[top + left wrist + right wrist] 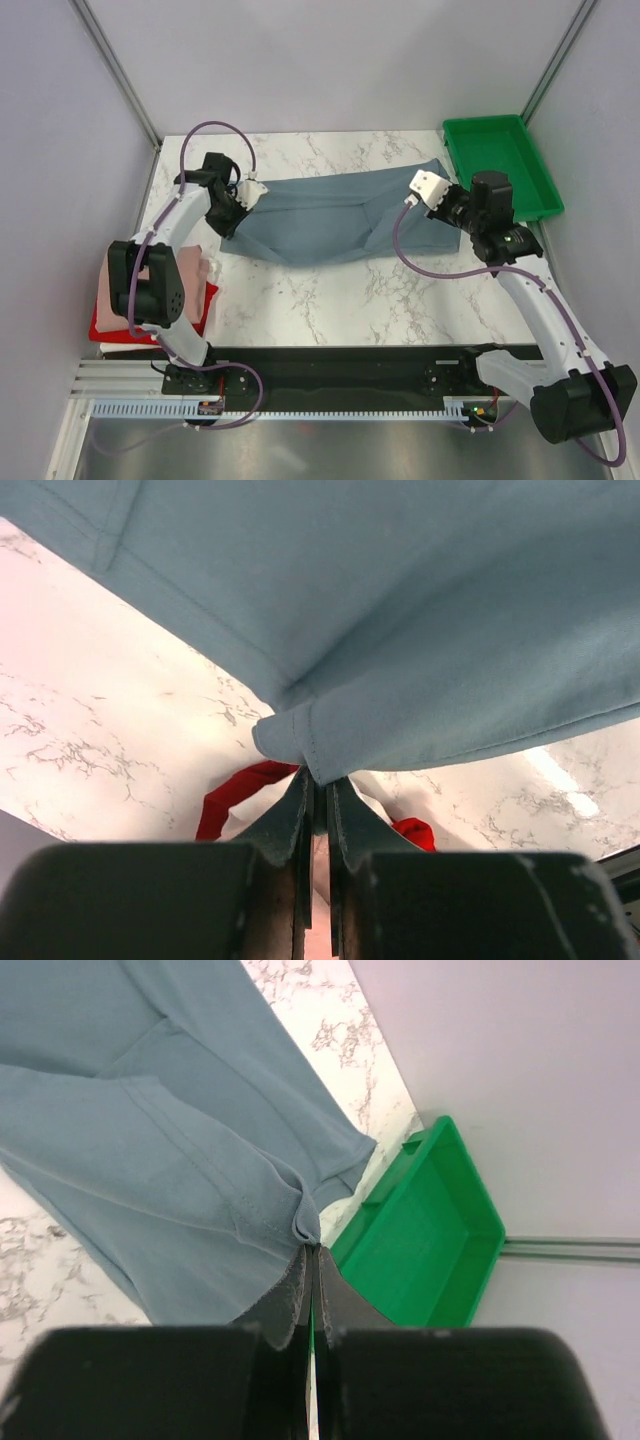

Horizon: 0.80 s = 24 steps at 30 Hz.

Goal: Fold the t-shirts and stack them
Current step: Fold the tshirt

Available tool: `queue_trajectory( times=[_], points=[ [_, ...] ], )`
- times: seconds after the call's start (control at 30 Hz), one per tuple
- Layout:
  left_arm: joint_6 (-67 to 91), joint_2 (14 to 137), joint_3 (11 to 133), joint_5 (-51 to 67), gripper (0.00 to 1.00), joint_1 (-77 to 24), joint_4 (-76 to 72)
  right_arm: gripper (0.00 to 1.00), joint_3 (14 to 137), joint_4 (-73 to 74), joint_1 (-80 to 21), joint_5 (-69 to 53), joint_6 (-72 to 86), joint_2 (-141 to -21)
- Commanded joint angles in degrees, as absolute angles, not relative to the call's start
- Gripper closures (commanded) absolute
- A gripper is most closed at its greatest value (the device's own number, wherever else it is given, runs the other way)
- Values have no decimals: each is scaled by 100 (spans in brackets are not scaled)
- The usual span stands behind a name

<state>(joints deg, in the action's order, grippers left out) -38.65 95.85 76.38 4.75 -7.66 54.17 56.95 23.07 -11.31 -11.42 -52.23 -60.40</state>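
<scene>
Past the folded stack (150, 300) at near left, the left hand (318, 785) and right hand (312, 1252) each pinch an end of the blue tee (320, 220), stretched over the surface (330, 290): mid-fold, likely needing both ends carried over evenly next.

Open marble table (330, 300) nearside, blue-grey t-shirt (310, 220) stretched across the middle, green tray (500, 160) right (far corner), folded t-shirts (200, 275) left edge.

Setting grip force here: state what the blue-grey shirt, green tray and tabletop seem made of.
Blue-grey t-shirt: soft knit fabric, likely cotton, matte; it drapes and shows stitched hems. Green tray: rigid plastic, slightly glossy, moulded rim. Tabletop: white marble-look, grey veins, smooth; stone or laminate unclear.
</scene>
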Motion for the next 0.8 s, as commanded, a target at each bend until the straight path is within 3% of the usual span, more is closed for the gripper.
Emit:
queue_trajectory(
  times=[0.0, 0.27, 0.77],
  points=[
    [-3613, 9790, 8015, 448, 98, -659, 5432, 100, 5959, 1706, -1125, -984, -5185, -6231],
    [-3428, 10475, 8875, 492, 98, -554, 5555, 100, 6336, 871, -1116, -809, -5300, -7241],
    [-3147, 12137, 10538, 79, 98, -360, 6064, 100, 8288, 211, -888, -774, -5362, -9966]
  ],
)
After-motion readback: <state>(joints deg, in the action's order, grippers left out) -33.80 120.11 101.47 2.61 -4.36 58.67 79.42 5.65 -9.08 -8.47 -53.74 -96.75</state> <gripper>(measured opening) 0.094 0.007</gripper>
